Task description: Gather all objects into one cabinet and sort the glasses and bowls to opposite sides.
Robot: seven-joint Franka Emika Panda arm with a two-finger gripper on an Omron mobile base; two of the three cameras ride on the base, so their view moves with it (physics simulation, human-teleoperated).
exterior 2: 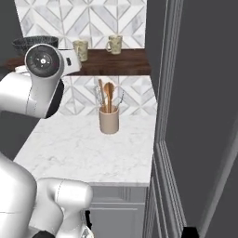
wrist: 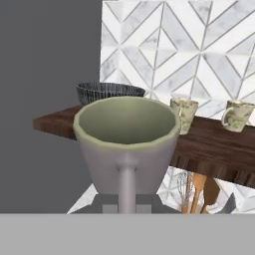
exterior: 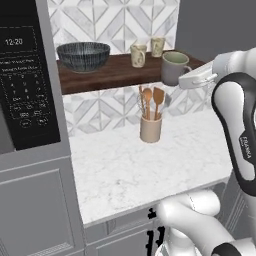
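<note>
While the mug [wrist: 127,144] hangs at the shelf's [exterior: 120,70] right front edge, pinched by its handle in closed jaws, a low approach could strike the board. The bowl [exterior: 83,55] sits left, two cups [exterior: 138,54] right. Finger contact is hidden behind the mug.

Bowl [exterior: 83,55] sitting at shelf's [exterior: 107,75] 9 o'clock end; two cups [exterior: 138,55] [exterior: 157,46] standing toward 3 o'clock of it; mug [exterior: 174,68] hanging at front edge; crock [exterior: 150,128] standing on counter [exterior: 130,170] below.
</note>
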